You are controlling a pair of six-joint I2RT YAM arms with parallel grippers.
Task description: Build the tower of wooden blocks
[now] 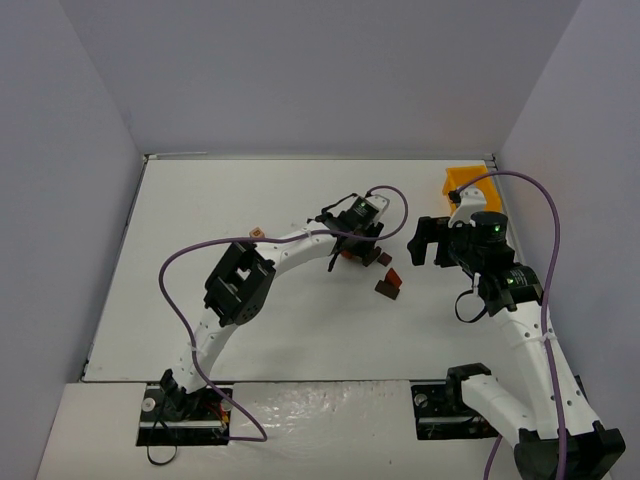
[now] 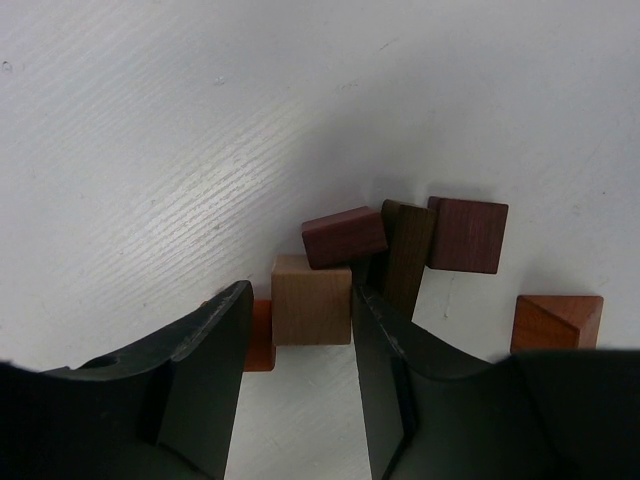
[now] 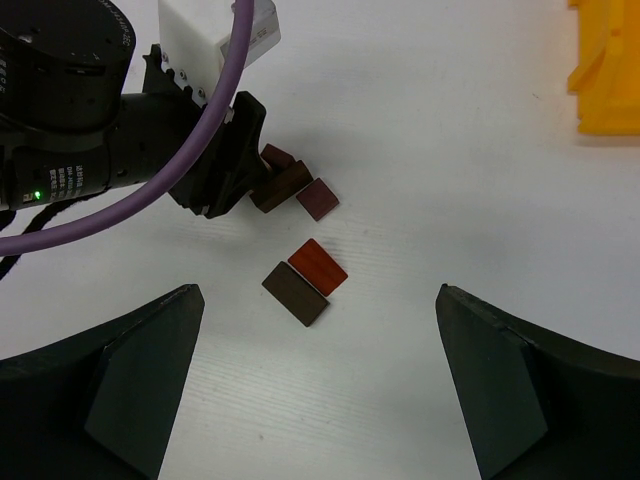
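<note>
My left gripper (image 2: 300,292) is low over a cluster of wood blocks, its jaws open on either side of a light tan cube (image 2: 311,300). The right finger (image 2: 375,330) is at the cube's side, and a small gap shows at the left finger (image 2: 215,340). A reddish-brown block (image 2: 345,237) leans on the cube, with a dark brown block (image 2: 405,255) and a purple-brown cube (image 2: 468,234) behind. My right gripper (image 3: 317,290) hangs wide open, high above a red-orange block (image 3: 318,267) and a dark brown block (image 3: 295,294). No tower stands yet.
A reddish wedge (image 2: 556,322) lies right of the cluster and an orange piece (image 2: 262,335) sits behind the left finger. A small tan cube (image 1: 257,233) rests by the left arm. The yellow bin (image 1: 465,183) stands at the back right, near the right gripper (image 1: 425,240).
</note>
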